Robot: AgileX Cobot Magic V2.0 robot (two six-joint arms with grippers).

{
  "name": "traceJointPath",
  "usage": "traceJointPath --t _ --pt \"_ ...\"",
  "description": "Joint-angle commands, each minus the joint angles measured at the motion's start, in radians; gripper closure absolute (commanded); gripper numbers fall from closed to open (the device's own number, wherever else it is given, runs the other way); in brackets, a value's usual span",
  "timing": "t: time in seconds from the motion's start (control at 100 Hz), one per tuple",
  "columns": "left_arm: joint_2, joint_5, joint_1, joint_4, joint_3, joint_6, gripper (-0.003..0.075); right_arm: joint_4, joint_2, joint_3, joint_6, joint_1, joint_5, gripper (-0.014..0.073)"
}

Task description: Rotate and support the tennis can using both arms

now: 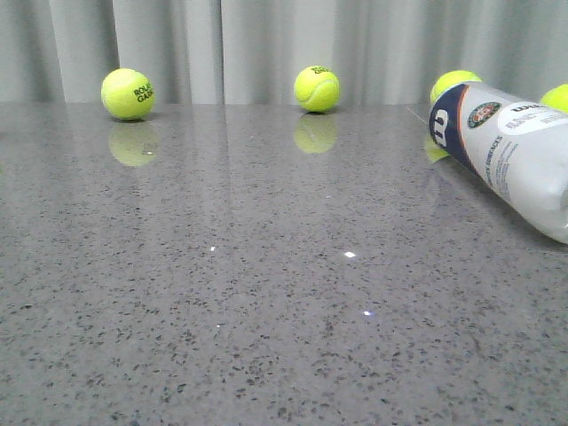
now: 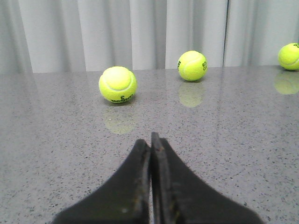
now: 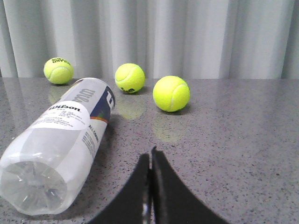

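The tennis can [image 1: 510, 146] lies on its side at the right of the grey table, its navy-and-white labelled end with the "W" logo pointing to the back left. In the right wrist view the can [image 3: 60, 144] lies beside my right gripper, clear base nearest the camera. My right gripper [image 3: 150, 155] is shut and empty. My left gripper [image 2: 150, 140] is shut and empty over bare table; the can does not show in its view. Neither arm shows in the front view.
Yellow-green tennis balls lie along the back by the curtain: one at back left [image 1: 128, 94], one at back centre [image 1: 317, 89], two behind the can [image 1: 454, 84] [image 1: 557, 96]. Balls also show in the left wrist view [image 2: 117, 84] [image 2: 192, 66] and right wrist view [image 3: 171, 93].
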Motion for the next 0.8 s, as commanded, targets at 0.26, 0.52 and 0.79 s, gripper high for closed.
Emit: traceJointPath --t 0.26,0.52,0.79 --pt "-0.031 -0.076 -0.002 -0.009 0.045 -0.001 0.0739 -0.001 -0.017 0.003 -0.007 -0.001 -0.079 0.0655" --pt "-0.031 -0.076 -0.002 -0.009 0.045 -0.001 0.0739 -0.001 -0.017 0.003 -0.007 -0.001 -0.079 0.0655" --pt "-0.031 -0.076 -0.002 -0.009 0.045 -0.001 0.0739 -0.003 -0.017 0.001 -0.007 -0.001 -0.099 0.0655"
